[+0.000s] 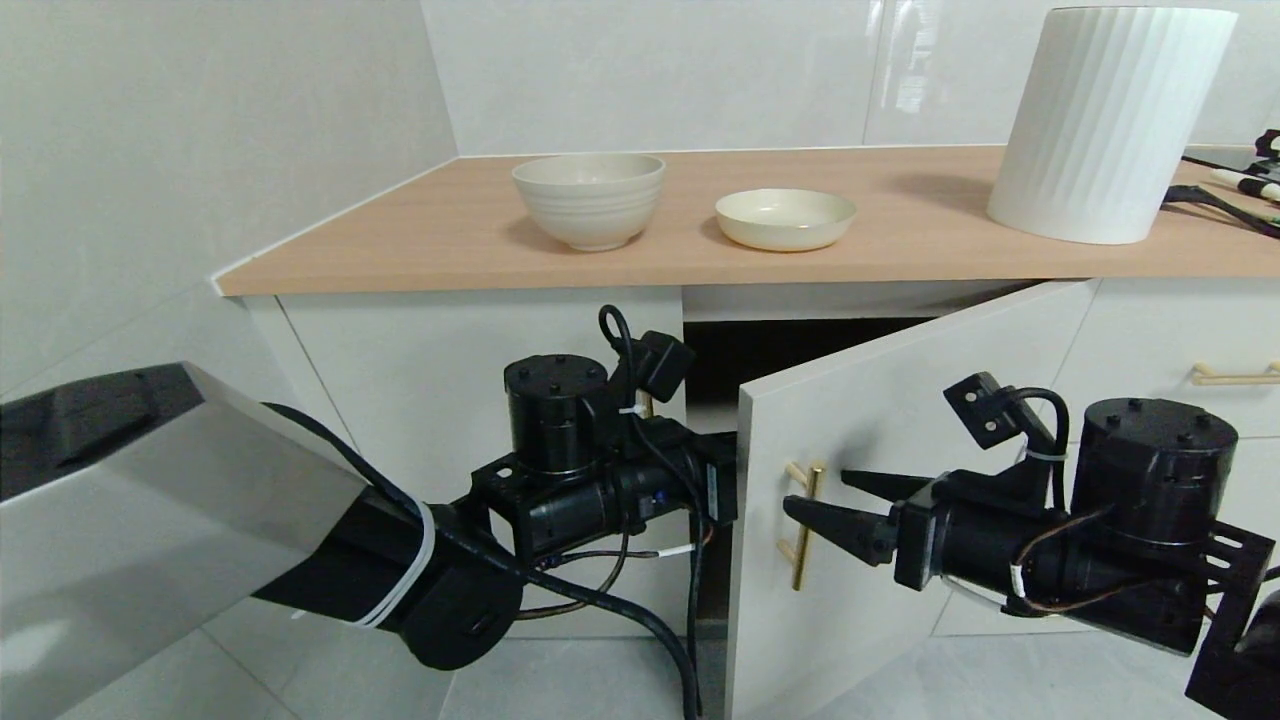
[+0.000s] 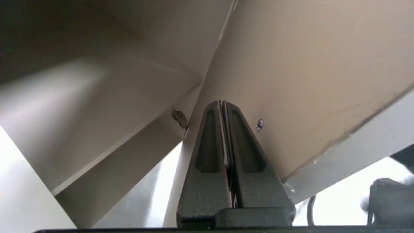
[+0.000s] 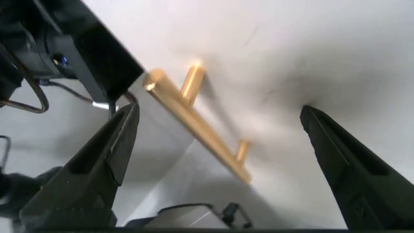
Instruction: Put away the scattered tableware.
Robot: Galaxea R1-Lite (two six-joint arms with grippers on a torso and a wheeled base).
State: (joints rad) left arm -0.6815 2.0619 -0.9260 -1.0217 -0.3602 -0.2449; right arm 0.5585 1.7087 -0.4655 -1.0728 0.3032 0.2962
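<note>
White glossy tiles line the wall behind a light wooden countertop (image 1: 900, 255) that runs over white cabinets. A cream ribbed ceramic bowl (image 1: 588, 200) stands upright, mouth up, on the left half of the countertop, about midway between the back and front edges. A shallow cream ceramic dish (image 1: 785, 218) sits to its right, near but not touching it, also facing up and a little closer to the front edge. A tall white fluted cylindrical container (image 1: 1110, 120) stands upright towards the right end, with dark-handled utensils (image 1: 1225, 200) lying at the right edge just beyond it.

Below the dish, a white cabinet door (image 1: 900, 400) stands partly open, showing a dark interior behind it. A brass bar handle (image 1: 803, 525) is fixed near the door's free edge, with its long axis running vertically. A second brass handle (image 1: 1235, 375) lies horizontally on the drawer front to the right.

The left gripper (image 2: 222, 107) is in the gap at the door's free edge, on its inner side, with its fingers pressed together and nothing between them. The right gripper (image 1: 815, 492) is in front of the door's outer face with its fingers spread wide. In the right wrist view the brass bar lies between them without touching either finger (image 3: 110, 162).
</note>
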